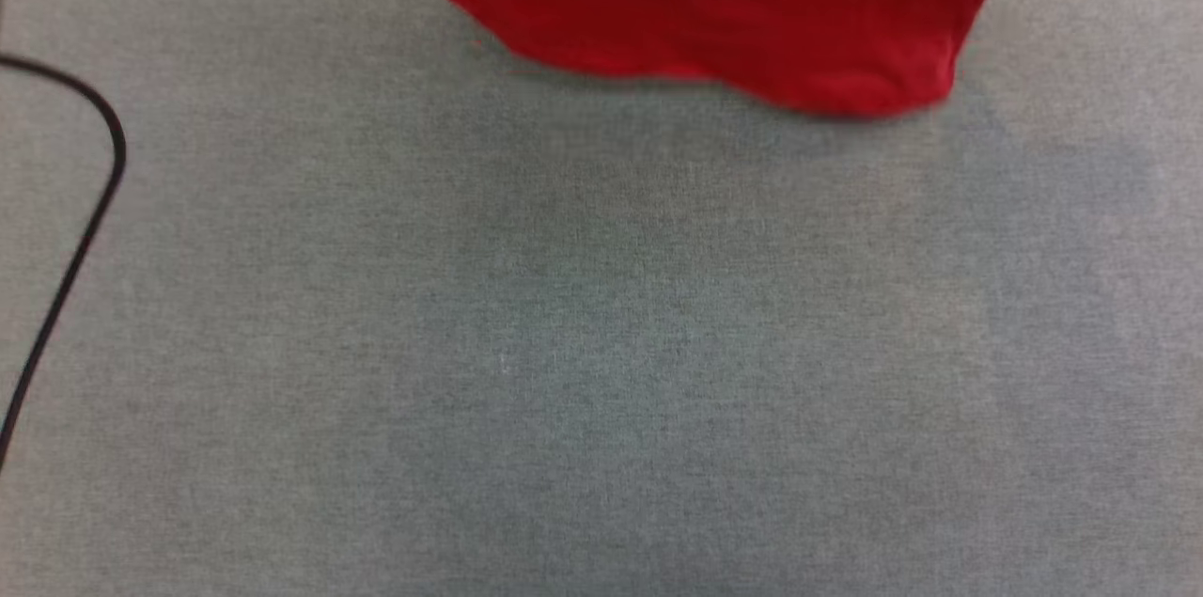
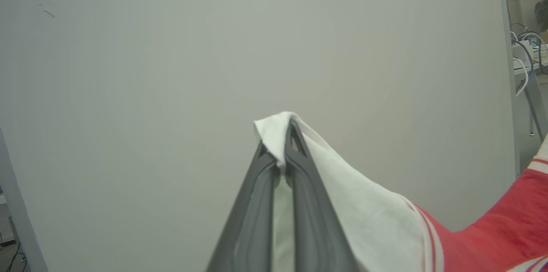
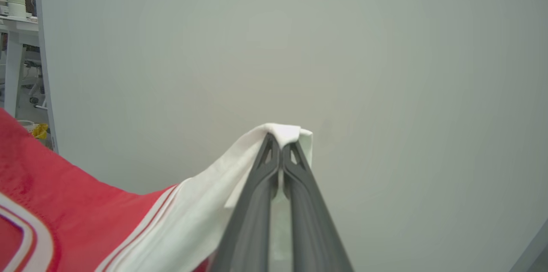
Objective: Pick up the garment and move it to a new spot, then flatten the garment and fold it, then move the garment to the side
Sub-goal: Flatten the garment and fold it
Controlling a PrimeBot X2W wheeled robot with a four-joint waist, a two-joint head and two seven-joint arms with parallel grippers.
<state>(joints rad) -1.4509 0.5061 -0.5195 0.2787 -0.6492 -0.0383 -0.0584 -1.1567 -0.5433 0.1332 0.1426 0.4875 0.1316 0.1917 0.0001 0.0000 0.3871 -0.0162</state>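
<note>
Fig. My left tool (image 2: 280, 143) and right tool (image 3: 281, 145), each pinched shut on a white sleeve (image 2: 364, 212), hold the garment (image 1: 714, 5) hanging over the desk's (image 1: 601, 343) far part. Pickup appears done. Setting down, flattening, folding and moving aside remain.

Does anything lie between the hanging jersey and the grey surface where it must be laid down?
Nothing visible does: no object lies on the grey surface below the hem of the garment. A black cable curves at the far left, well apart.
</note>
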